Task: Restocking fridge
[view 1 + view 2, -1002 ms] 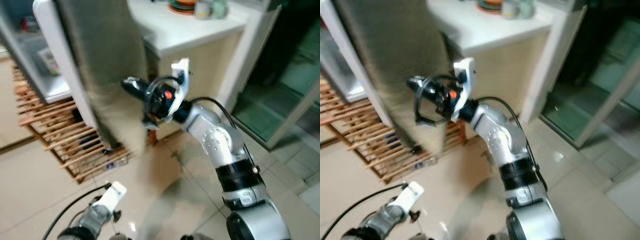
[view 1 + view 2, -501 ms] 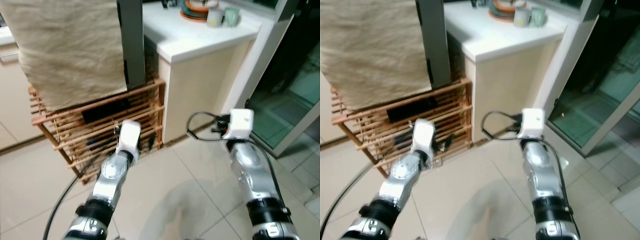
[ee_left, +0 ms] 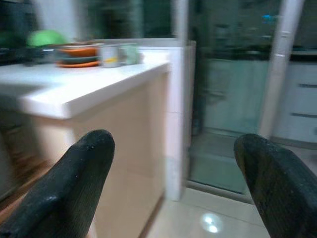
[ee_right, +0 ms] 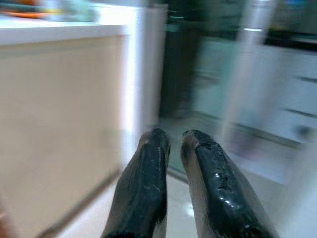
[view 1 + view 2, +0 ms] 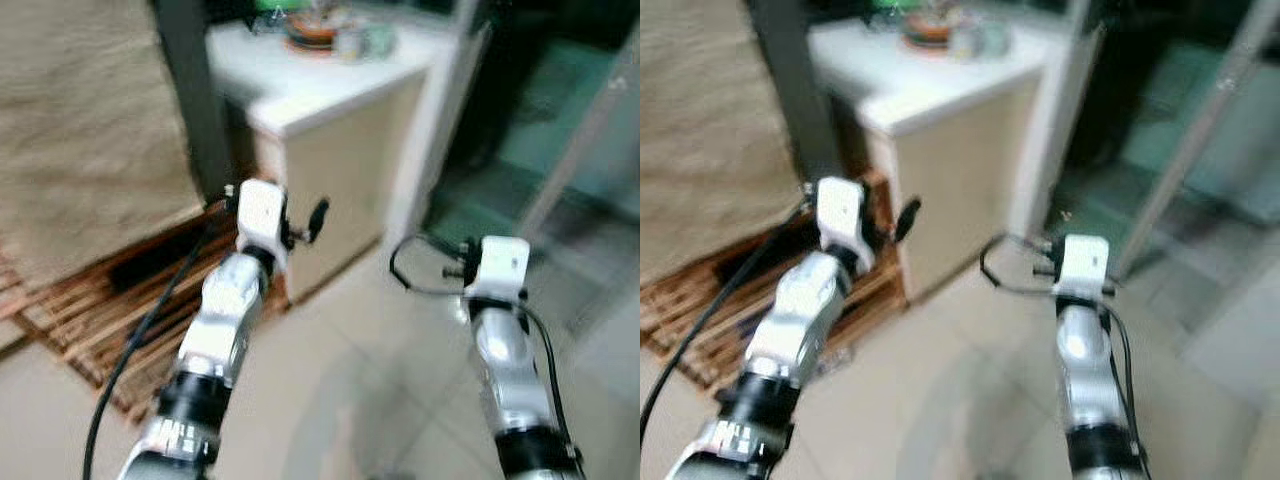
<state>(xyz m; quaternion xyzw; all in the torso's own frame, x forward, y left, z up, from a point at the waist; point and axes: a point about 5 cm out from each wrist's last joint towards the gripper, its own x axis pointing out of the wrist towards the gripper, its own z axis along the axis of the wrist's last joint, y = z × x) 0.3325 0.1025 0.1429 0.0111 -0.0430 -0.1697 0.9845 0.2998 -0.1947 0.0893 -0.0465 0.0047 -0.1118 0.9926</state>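
No fridge interior or stock item is showing right now; what may be the fridge is only a dark upright edge [image 5: 185, 95] at the far left, next to a beige cloth-like surface [image 5: 85, 140], and I cannot tell if it is a door. So the restocking, judged from here, is sitting between steps: nothing is being carried, and nothing is being placed.

The left tool [image 3: 173, 183] is reaching forward with its black fingers [image 3: 74, 183] spread wide and nothing between them, pointing toward the white desk [image 5: 300, 85]. On that desk, at its far end, orange plates [image 3: 77, 51] and a couple of cups [image 3: 116, 53] are sitting, with something green [image 3: 44, 38] beyond them; none looks like an item being fetched at this moment.

The right tool [image 4: 171, 148] is held out on the right, its two fingers [image 4: 148, 183] nearly together and gripping nothing, facing the glass doors [image 5: 560, 130] on the far right.

Low on the left, a wooden slatted rack [image 5: 90, 300] is standing on the tiled floor [image 5: 350, 400]. The head views are smearing, so the robot seems to be turning or walking. What is left, as I read it: finding an item, picking it up, and getting it to the fridge.
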